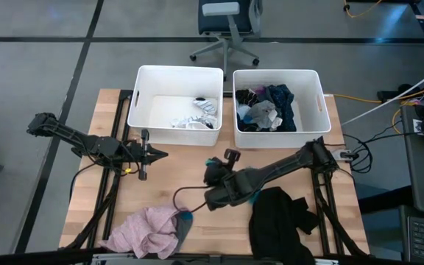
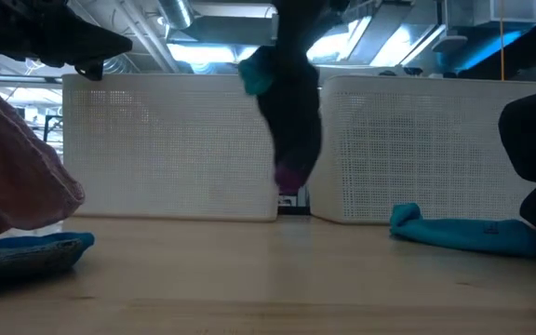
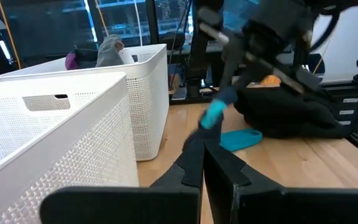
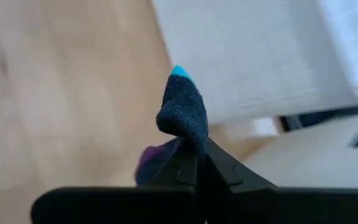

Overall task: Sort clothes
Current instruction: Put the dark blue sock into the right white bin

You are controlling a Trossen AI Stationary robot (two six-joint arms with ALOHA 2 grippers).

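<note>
Overhead, the right hand (image 1: 213,174) pinches a dark sock (image 4: 182,118) above the tabletop (image 1: 175,173), before two tubs (image 1: 175,103). Left hand (image 1: 160,154) shut, empty. Thin grip; the sock could slip early.

Left gripper (image 1: 160,154) closed, arm level above the table; right gripper (image 1: 212,171) clamped, arm stretched forward-left.

Open worktop (image 1: 175,173) mid-table, between the tubs and the front piles. Left tub (image 1: 175,98) and right tub (image 1: 277,99) wall off the far edge, w/ only a thin gap between them. Pink garment (image 1: 144,230) blocks front-left, black garment (image 1: 280,224) front-right. Right arm (image 1: 271,174) slants across centre; left hand (image 1: 157,154) sits near left tub's front wall.
</note>
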